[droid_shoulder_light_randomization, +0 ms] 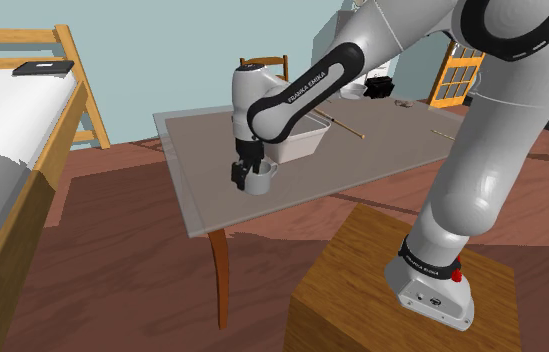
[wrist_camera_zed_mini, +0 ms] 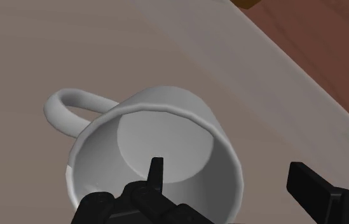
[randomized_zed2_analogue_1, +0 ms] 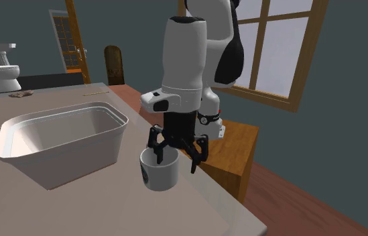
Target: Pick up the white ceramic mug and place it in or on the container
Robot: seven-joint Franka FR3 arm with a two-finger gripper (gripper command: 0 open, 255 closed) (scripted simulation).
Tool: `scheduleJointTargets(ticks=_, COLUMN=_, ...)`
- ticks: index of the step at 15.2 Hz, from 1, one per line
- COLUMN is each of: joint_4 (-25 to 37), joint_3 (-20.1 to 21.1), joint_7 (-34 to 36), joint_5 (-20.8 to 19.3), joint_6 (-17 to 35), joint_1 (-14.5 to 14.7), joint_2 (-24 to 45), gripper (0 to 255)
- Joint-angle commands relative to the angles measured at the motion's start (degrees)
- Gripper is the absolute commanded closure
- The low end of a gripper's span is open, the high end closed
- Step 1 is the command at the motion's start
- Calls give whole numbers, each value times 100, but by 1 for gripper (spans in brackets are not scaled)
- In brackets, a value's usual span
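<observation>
Shoulder view, left to right: a wooden bed [droid_shoulder_light_randomization: 12, 110] with a flat black object [droid_shoulder_light_randomization: 42, 68] on it, then the grey table [droid_shoulder_light_randomization: 202, 170]. The white mug [droid_shoulder_light_randomization: 261, 181] stands upright on the table near its front edge. The black gripper [droid_shoulder_light_randomization: 246, 178] hangs straight down over the mug - fingers [wrist_camera_zed_mini: 157, 170] apart, one inside the cup, the other outside, the wall between them. In the wrist view neither finger presses the wall, so the mug is not clamped. The handle [wrist_camera_zed_mini: 71, 109] sticks out on the side away from the outer finger. Right of the mug and a bit further back sits the white tub [droid_shoulder_light_randomization: 304, 140] - just beside the mug, not touching. At the lower right is the brown box stand [droid_shoulder_light_randomization: 362, 285] under the arm.
</observation>
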Motion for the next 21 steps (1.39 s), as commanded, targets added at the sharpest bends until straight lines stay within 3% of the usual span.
scheduleJointTargets(ticks=1, joint_4=-10, joint_3=2, joint_7=15, joint_5=-12, joint_6=34, joint_1=3, joint_2=23, gripper=0)
scheduleJointTargets(ticks=6, joint_4=-9, joint_3=2, joint_7=15, joint_5=-12, joint_6=33, joint_1=3, joint_2=23, gripper=0)
scheduleJointTargets(ticks=7, joint_4=-9, joint_3=2, joint_7=15, joint_5=-12, joint_6=33, joint_1=3, joint_2=23, gripper=255)
scheduleJointTargets(ticks=16, joint_4=-9, joint_3=2, joint_7=15, joint_5=-12, joint_6=34, joint_1=3, joint_2=23, gripper=255)
scheduleJointTargets(ticks=21, joint_4=136, joint_3=6, joint_7=-84, joint_5=103, joint_6=-343, joint_1=3, joint_2=-220, gripper=255)
